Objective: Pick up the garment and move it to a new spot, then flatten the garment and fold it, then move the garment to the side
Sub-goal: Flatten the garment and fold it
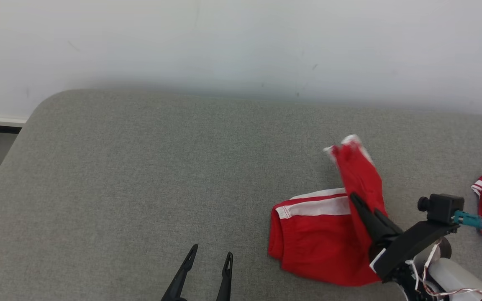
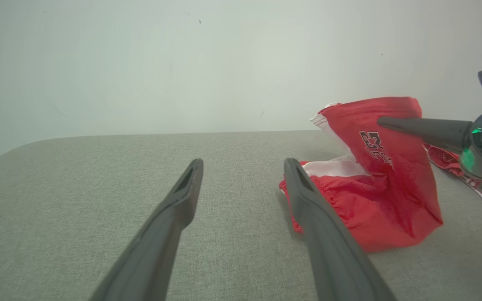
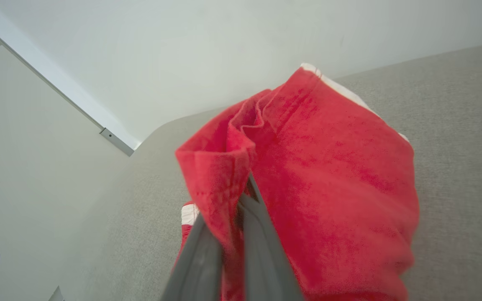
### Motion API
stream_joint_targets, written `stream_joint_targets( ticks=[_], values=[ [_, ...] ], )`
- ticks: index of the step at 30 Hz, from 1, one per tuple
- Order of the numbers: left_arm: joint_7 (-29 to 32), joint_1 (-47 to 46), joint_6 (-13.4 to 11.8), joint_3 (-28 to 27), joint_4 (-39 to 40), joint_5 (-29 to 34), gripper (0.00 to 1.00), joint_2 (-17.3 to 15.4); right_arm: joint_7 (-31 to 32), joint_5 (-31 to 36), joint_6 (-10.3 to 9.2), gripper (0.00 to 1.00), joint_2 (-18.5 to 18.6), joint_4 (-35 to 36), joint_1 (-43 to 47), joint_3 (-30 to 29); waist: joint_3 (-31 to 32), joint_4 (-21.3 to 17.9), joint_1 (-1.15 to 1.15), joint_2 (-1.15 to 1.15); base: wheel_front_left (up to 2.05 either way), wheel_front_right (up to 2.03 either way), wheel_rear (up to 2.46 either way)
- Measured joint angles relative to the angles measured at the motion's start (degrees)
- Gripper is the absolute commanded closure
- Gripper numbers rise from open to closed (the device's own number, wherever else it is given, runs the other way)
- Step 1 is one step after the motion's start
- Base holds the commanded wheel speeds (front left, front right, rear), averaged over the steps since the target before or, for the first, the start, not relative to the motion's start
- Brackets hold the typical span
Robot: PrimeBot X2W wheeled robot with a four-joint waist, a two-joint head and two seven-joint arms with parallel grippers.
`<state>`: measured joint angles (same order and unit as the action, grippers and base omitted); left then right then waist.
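Shorts [image 1: 316, 234] sit on the right of the bench [image 1: 140, 167], their flat part running left-right. Right hand [image 1: 353, 197] is clamped on one raised leg. Left hand [image 1: 211, 253], fingers apart and empty, hangs well to their left, so the right arm is nearer.

A pair of red mesh sports shorts [image 1: 316, 238] with white side stripes and dark printed lettering on one leg. The lower part lies crumpled on the grey cloth-covered worktop [image 1: 140, 175], right of centre in the head view. One leg stands raised above the rest, white-trimmed hem uppermost. Its fabric is pinched between the closed fingers of the right gripper [image 1: 355, 200].
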<state>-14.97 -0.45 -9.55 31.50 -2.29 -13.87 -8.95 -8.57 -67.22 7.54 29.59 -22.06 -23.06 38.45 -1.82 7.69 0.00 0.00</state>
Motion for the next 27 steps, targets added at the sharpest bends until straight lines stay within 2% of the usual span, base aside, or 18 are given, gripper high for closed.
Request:
stream_joint_targets(
  ticks=[7, 19, 22, 23, 24, 27],
  values=[
    [0.0, -0.1, 0.1, -1.0, 0.4, 0.2, 0.0, 0.0, 1.9, 4.3, 0.0, 1.0, 0.5, 5.8, 3.4, 5.9, -1.6, 0.7, 0.0, 0.0, 0.0, 0.0, 0.0],
    [0.0, -0.1, 1.0, -2.0, 0.2, 0.8, 0.0, 0.8, 3.0, 7.4, 0.0, 1.0, -1.8, 7.4, 5.4, 11.3, -1.7, 0.2, 0.0, 0.01, 0.0, 0.0, 0.0],
    [0.0, -0.1, 1.1, -2.2, 0.0, 0.9, 0.0, 1.0, 3.1, 8.1, 0.0, 0.4, -2.7, 6.9, 5.6, 12.6, -1.5, 0.2, 0.0, 0.01, 0.0, 0.0, 0.0],
    [0.0, -0.1, 1.3, -2.2, 0.0, 0.9, 0.0, 1.0, 3.1, 8.6, 0.0, 0.11, -3.0, 6.7, 5.7, 13.1, -1.4, 0.2, 0.0, 0.01, 0.0, 0.0, 0.0],
    [0.0, -0.1, 1.4, -2.3, -0.1, 0.9, 0.0, 1.0, 3.1, 8.9, 0.0, 0.0, -3.3, 6.5, 5.8, 13.4, -1.3, 0.2, 0.0, 0.01, 0.0, 0.0, 0.0],
    [0.0, 0.0, 1.5, -2.5, -0.3, 1.0, 0.0, 1.1, 3.1, 9.2, 0.0, 0.0, -3.5, 6.2, 6.3, 13.8, -0.9, 0.2, 0.0, 0.01, 0.0, 0.0, 0.0]
  ],
)
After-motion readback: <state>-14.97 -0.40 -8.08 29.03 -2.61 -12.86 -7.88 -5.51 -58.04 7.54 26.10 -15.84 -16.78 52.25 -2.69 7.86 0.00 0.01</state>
